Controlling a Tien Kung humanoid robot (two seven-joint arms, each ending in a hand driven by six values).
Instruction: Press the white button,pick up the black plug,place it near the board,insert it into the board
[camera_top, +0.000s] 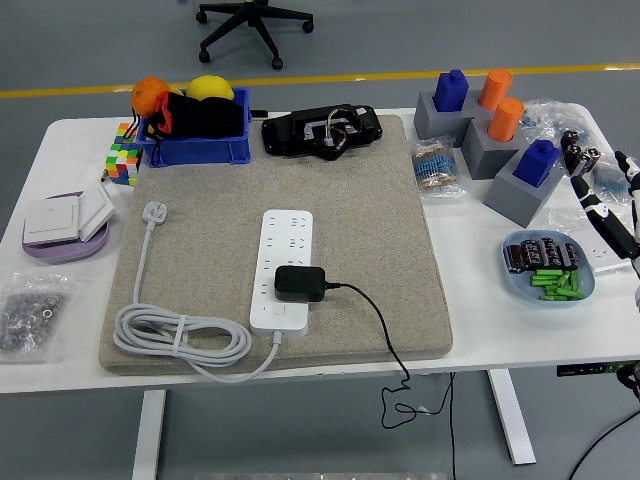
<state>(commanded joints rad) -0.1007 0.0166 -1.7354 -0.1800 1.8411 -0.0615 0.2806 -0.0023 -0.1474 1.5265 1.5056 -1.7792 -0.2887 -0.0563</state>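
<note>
I see a grey floor (400, 40) beyond the white table (480, 340), smooth and evenly lit, with soft glare and no hard shadows. A yellow line (380, 76) runs across it just behind the table's far edge. Past that line stands the black wheeled base of an office chair (255, 25). Below the table's near edge, two white legs (505, 410) stand on the same grey floor.

I have just one view: my head camera sits high on the robot's side, looking forward and down across the whole white rectangular table (480, 345), near edge at bottom, grey floor beyond.
</note>
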